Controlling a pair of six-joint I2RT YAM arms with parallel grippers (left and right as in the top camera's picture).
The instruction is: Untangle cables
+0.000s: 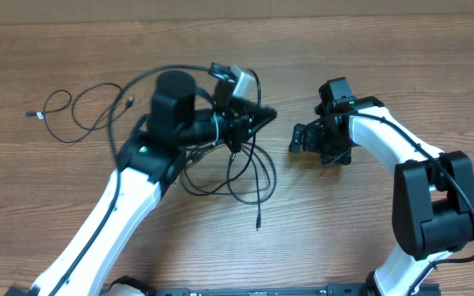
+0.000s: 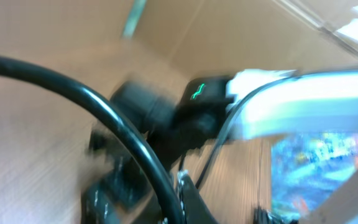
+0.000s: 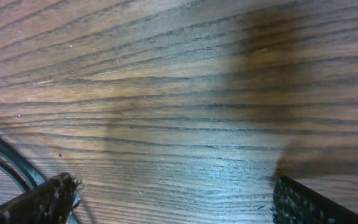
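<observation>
Left claw clenched, seemingly pinching tangled black cables; right claw released.

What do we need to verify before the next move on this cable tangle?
1. Is the left pincer shut: ok.
2. Does the left pincer actually grip the tangled cables: cannot tell. The loops lie under it, the contact is hidden, and its wrist view is blurred.
3. Is the right pincer open and empty: ok, only bare table shows between its fingers.
4. Are the two pincers apart: ok, there is a gap between them.
5. Is the loose cable on the left apart from the tangle: ok.
6. Is the free plug below the tangle visible: ok.
</observation>
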